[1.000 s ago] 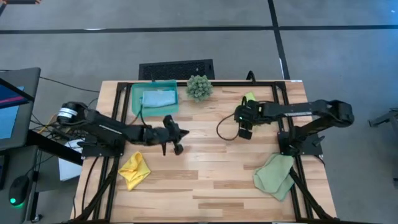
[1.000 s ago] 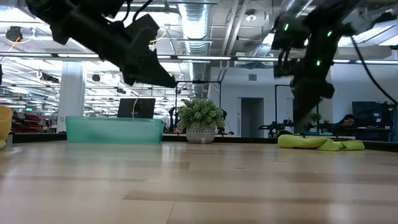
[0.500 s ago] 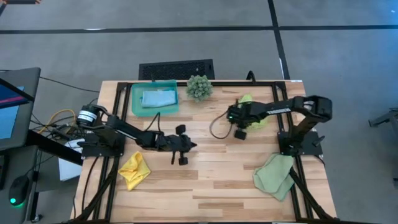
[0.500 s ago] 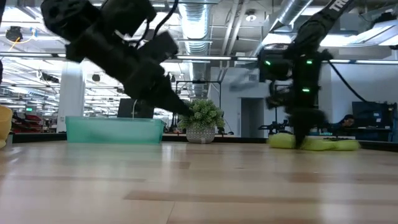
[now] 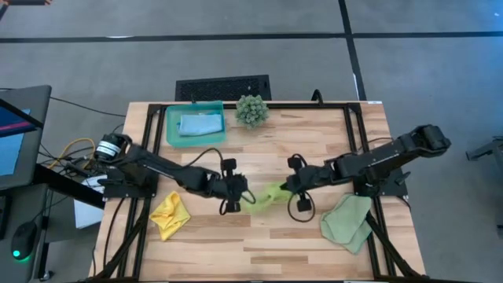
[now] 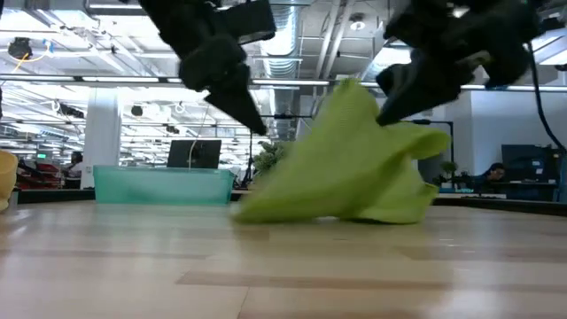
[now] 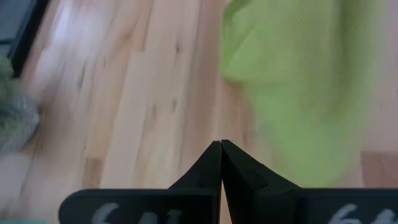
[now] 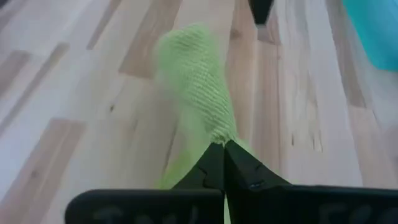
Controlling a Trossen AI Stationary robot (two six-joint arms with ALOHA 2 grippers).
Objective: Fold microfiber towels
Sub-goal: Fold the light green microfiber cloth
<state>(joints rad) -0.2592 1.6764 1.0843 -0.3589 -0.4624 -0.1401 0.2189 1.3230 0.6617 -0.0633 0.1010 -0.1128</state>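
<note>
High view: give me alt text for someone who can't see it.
From above, the right gripper is shut on the lime towel at mid-table, with the shut left gripper beside the cloth's other end. A yellow towel lies front left, a sage towel front right, and a blue towel sits in the teal tray beside a spiky plant.

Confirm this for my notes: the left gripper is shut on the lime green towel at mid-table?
Not quite. The right gripper, not the left, is shut on the lime green towel at mid-table; the right wrist view shows it. The left gripper is shut on nothing.
</note>
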